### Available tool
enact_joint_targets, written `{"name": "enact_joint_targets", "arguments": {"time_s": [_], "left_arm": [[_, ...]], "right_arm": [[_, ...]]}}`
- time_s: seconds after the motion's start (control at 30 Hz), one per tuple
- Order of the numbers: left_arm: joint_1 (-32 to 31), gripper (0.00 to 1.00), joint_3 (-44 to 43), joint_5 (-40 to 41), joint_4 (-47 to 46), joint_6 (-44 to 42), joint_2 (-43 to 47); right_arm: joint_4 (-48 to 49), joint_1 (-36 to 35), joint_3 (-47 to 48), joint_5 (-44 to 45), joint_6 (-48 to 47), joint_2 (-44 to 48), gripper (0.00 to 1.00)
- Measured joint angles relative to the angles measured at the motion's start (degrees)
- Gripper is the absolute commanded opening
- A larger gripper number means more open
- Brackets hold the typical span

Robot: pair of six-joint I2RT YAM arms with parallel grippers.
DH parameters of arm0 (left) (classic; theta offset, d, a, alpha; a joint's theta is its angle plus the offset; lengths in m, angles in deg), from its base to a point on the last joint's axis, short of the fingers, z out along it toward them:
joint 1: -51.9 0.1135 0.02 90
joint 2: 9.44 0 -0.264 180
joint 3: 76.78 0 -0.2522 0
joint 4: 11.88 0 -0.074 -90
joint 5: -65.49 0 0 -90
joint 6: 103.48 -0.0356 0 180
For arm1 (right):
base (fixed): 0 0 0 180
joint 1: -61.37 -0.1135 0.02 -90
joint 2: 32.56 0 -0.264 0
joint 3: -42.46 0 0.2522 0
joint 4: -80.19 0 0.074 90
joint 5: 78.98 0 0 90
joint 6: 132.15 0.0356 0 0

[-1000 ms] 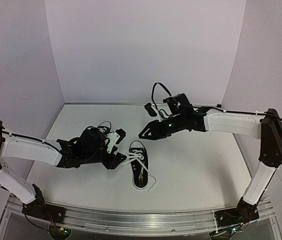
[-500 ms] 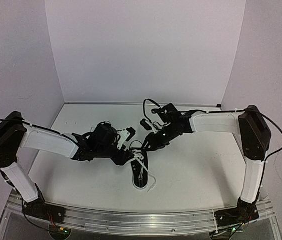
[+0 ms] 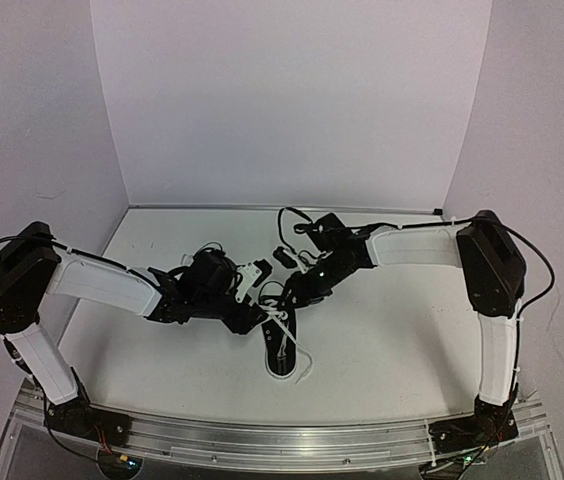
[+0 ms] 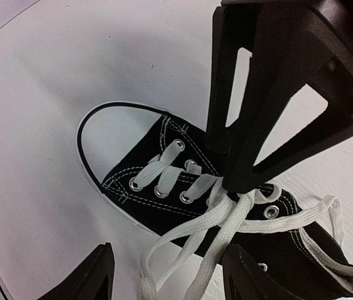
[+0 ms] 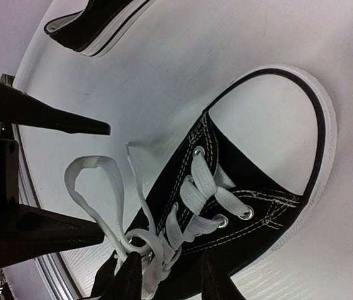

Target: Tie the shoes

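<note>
The table [image 3: 412, 330] carries two shoes, one near the middle of its front edge, toe forward. The left gripper [image 4: 167, 269] hangs wide open over it. The right gripper [image 5: 167, 269] straddles the crossed laces [image 4: 221, 228], narrowed, but I cannot tell whether it pinches them. A weak grip may slip off the lace, and a pull may drag the unpinned shoe.

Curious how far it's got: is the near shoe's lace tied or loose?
Loose. The lace trails in slack strands off the shoe onto the table, no bow formed. Whether a first knot holds, cannot tell.
</note>
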Motion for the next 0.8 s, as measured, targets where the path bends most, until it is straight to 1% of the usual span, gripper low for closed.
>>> {"name": "enact_joint_targets", "arguments": {"time_s": [0.17,0.23,0.33,0.63,0.8], "left_arm": [[0.04,0.6,0.0,0.0,0.0,0.0,-0.02],[0.04,0.6,0.0,0.0,0.0,-0.04,-0.02],[0.06,0.6,0.0,0.02,0.02,-0.92,-0.02],[0.74,0.59,0.0,0.04,0.33,-1.51,-0.27],[1.03,0.54,0.0,0.05,0.57,-1.51,-0.96]], "right_arm": [[-0.44,-0.85,0.98,-0.79,-0.48,-0.41,0.18],[-0.59,-1.16,1.42,-1.03,-0.72,-0.43,0.11],[-0.65,-1.36,1.7,-1.17,-0.91,-0.43,0.06],[-1.54,-1.51,1.71,-1.26,-1.2,-0.43,0.01],[-1.71,-1.51,1.52,-1.2,-1.21,-0.43,0.0]]}}
